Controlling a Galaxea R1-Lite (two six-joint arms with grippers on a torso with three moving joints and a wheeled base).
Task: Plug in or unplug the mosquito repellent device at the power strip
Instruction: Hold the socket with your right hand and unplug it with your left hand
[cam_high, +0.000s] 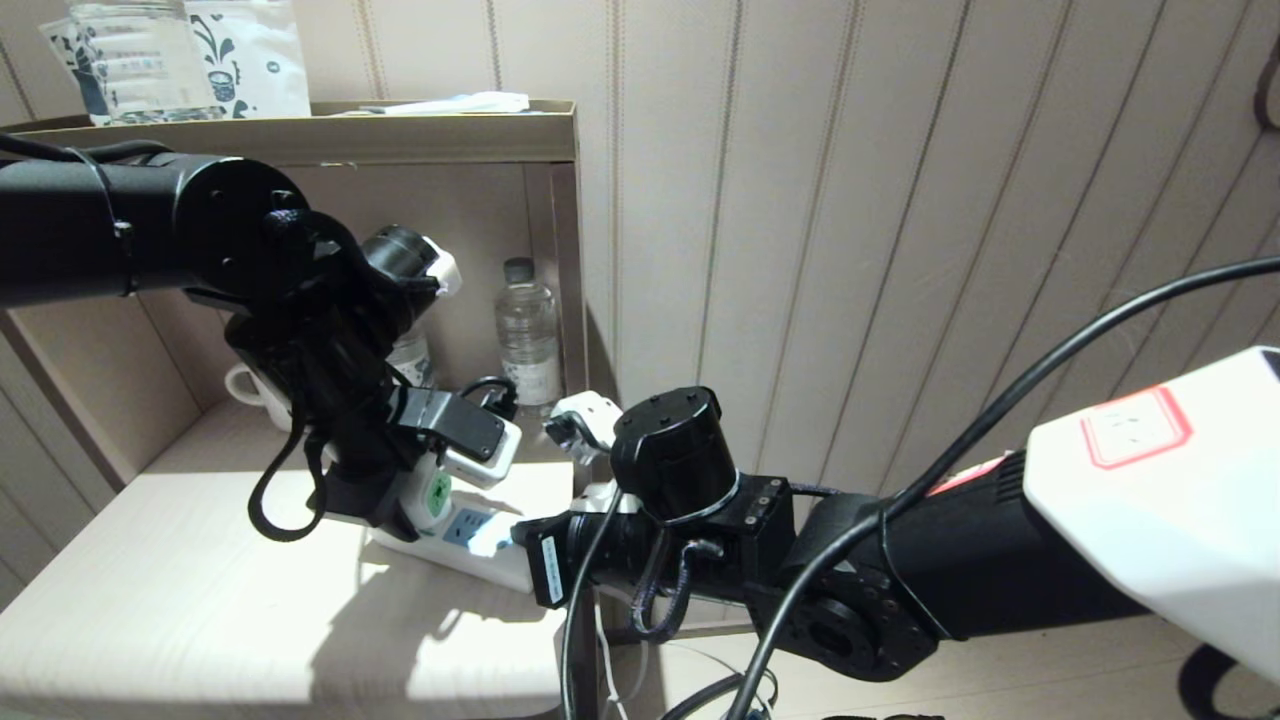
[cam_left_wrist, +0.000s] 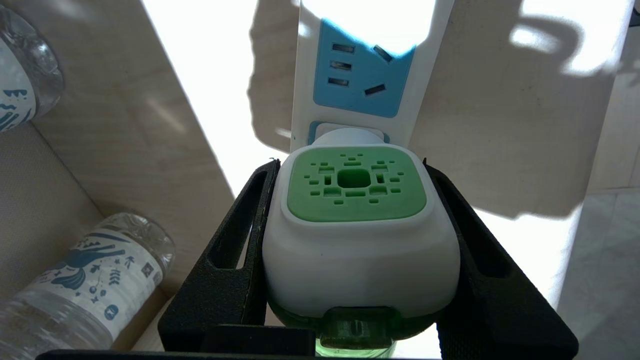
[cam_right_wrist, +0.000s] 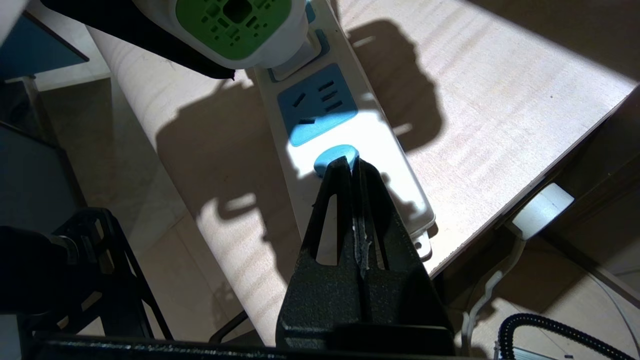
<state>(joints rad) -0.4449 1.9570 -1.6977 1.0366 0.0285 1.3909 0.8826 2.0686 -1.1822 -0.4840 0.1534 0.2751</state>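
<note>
Power strip (cam_high: 470, 535) lying flat on the table (cam_high: 150, 620), centre of the head view, light and likely to lift or slide unless pinned. Right gripper (cam_right_wrist: 351, 167) clenched empty, tips pressing down by the blue button at the strip's near end. Mosquito repellent device (cam_left_wrist: 357, 220) seated in a socket, middle of the left wrist view: smooth hard plastic head, small, probably slippery. Left gripper (cam_left_wrist: 357, 240) grasping its white head, fingers (cam_left_wrist: 240, 240) flat on both sides — best hold, not the bottle.

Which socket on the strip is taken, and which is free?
The socket under the mosquito repellent device, held by the left hand, is taken. The blue socket beside it on the power strip is bare.
</note>
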